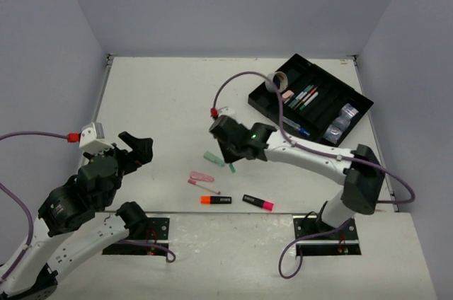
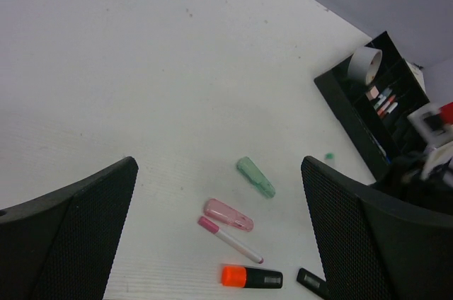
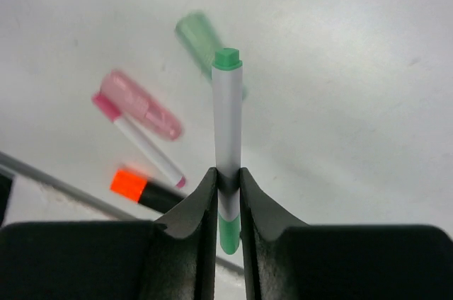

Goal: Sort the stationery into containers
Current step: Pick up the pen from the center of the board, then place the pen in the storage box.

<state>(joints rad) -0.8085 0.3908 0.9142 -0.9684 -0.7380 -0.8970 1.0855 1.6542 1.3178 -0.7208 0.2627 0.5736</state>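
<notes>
Right gripper (image 3: 227, 172) clenched on 1 white pen with green ends (image 3: 227, 123), which stands over the middle of the worktop and appears to be lifted clear of it; left gripper (image 2: 218, 165) released, jaws spread wide and holding nothing, near the left edge. Note that the 2 pads pinch the pen close to its lower green end, so most of the barrel projects beyond the fingertips. With so narrow a bite, a quick swing toward the black divided tray (image 1: 263, 104) at the far right corner could let the pen pivot or slide out between the pads. The projecting end is also the part most likely to strike a tray wall or a divider if you come in low, and that would lever the pen loose or nudge the tray. Several compartments already hold pens, and the grey tape ring (image 1: 276, 82) leans at the tray's far left end, so a release from too high may bounce the pen into the wrong slot. Beneath the gripper lie a green plastic item, a pink plastic item, a pink-tipped pen (image 3: 145, 146) and an orange highlighter (image 3: 131, 185); a pink highlighter (image 1: 258, 203) rests toward the near edge. Any dip during departure would scatter these.
</notes>
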